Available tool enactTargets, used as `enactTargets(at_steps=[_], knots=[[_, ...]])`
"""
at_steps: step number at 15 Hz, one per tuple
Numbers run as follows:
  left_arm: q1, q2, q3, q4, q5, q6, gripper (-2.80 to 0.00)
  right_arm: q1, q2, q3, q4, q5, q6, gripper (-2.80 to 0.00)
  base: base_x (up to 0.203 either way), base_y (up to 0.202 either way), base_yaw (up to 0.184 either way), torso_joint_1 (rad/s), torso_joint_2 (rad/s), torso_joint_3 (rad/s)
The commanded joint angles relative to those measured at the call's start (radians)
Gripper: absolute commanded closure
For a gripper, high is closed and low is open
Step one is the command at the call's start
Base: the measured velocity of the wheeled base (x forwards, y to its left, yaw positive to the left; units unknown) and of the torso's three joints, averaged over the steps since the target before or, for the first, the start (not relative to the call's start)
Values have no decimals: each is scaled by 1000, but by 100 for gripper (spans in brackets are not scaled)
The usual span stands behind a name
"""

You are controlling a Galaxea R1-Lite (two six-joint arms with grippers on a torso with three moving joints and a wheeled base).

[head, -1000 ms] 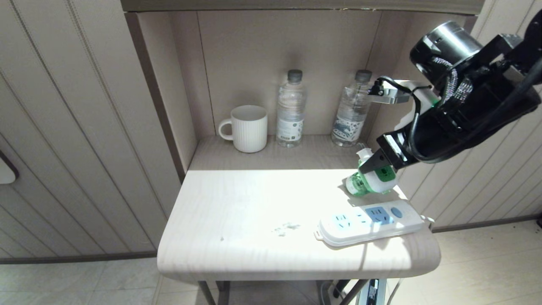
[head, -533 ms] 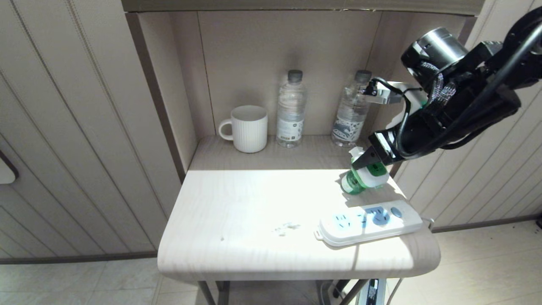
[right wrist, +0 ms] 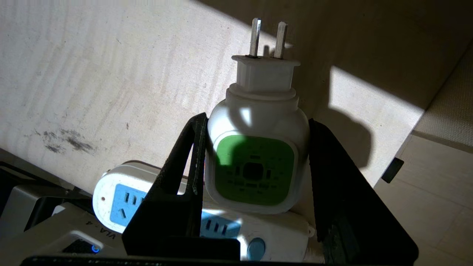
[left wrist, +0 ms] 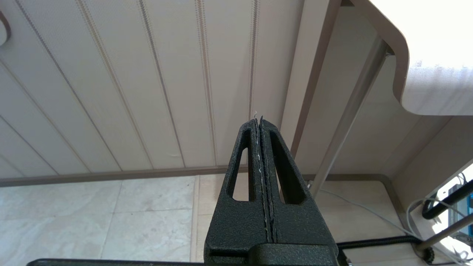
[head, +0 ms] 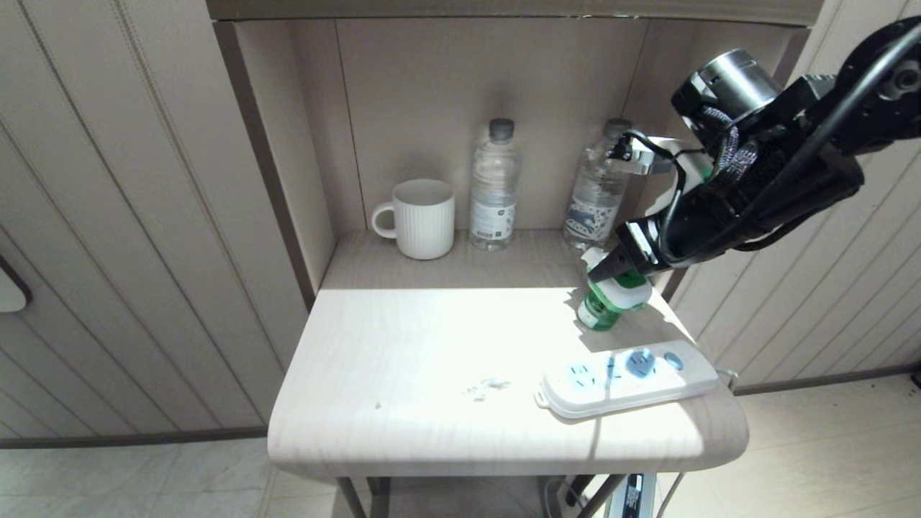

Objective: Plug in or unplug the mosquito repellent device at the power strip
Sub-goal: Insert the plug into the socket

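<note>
My right gripper [head: 619, 277] is shut on the mosquito repellent device [head: 610, 301], clamping its white head with the green centre [right wrist: 255, 168] between both black fingers [right wrist: 184, 162]. The device hangs tilted above the table's right rear, its green bottle low and its two metal prongs [right wrist: 266, 38] bare and clear of any socket. The white power strip [head: 626, 378] with pale-blue sockets lies on the table near the front right corner, in front of the device, nothing plugged into it. My left gripper [left wrist: 258, 122] is shut and empty, parked low beside the table's left.
At the back of the shelf nook stand a white ribbed mug [head: 421, 218] and two clear water bottles [head: 493, 185] [head: 599, 188]. The pale wooden table [head: 432, 374] has rounded front corners; a table leg [left wrist: 349, 111] and cables run underneath.
My right gripper has carried the device a little left, away from the power strip, tilting it more upright. The strip and the left arm have stayed put.
</note>
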Motion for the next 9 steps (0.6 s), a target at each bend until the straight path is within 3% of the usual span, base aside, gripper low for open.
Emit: enactTargets(at_steps=[1,9], knots=[[0,0,-1,1,0,0,0,1,7,0,-1,1,0,0,0,0,0,0,0,0],[0,0,0,1,0,0,0,2,15,0,-38,-2,-1,0,0,0,0,0,0,0]])
